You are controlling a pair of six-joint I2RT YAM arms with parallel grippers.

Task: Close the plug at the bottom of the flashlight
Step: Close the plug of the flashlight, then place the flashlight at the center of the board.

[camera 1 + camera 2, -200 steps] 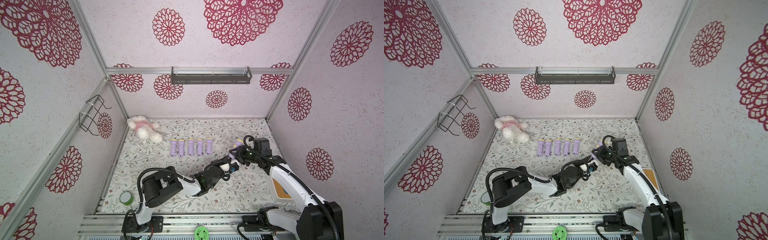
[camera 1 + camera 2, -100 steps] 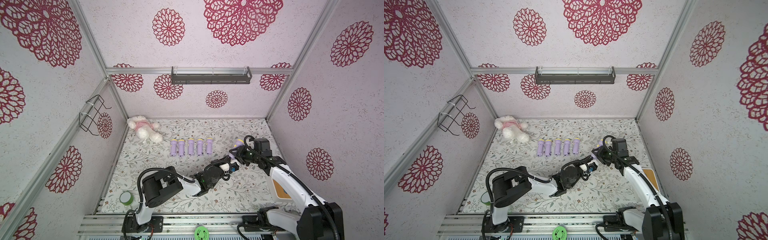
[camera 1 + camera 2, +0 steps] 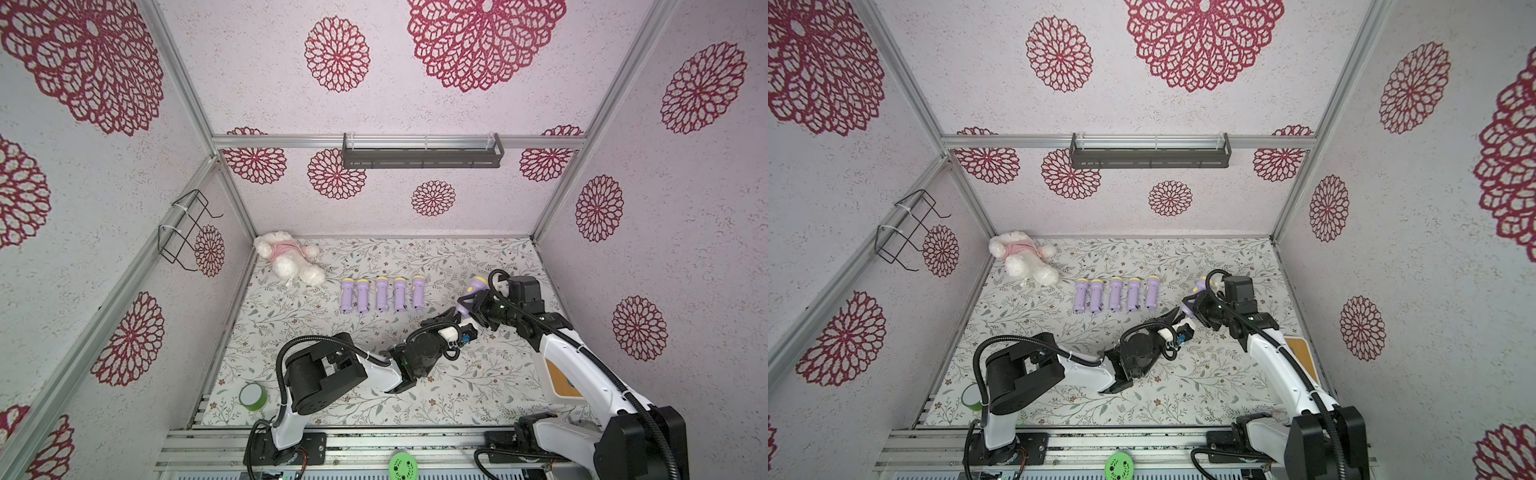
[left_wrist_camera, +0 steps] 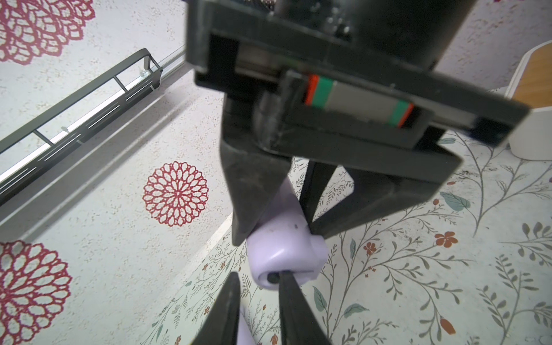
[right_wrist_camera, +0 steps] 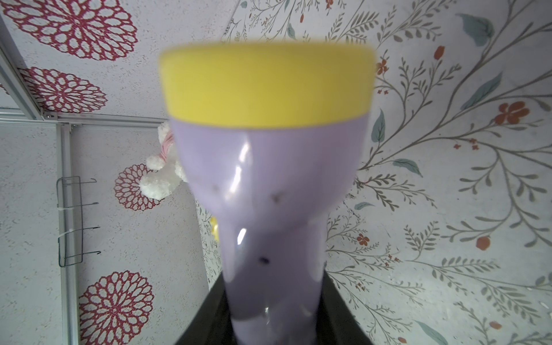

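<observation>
Two arms share the flashlight: right fingers clamp its body; left fingers, almost closed, touch its base, where the plug hole looks unsealed.

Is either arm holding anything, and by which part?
The right gripper clamps the purple flashlight around its handle. The left gripper is at its bottom end; whether it grips is unclear.
</observation>
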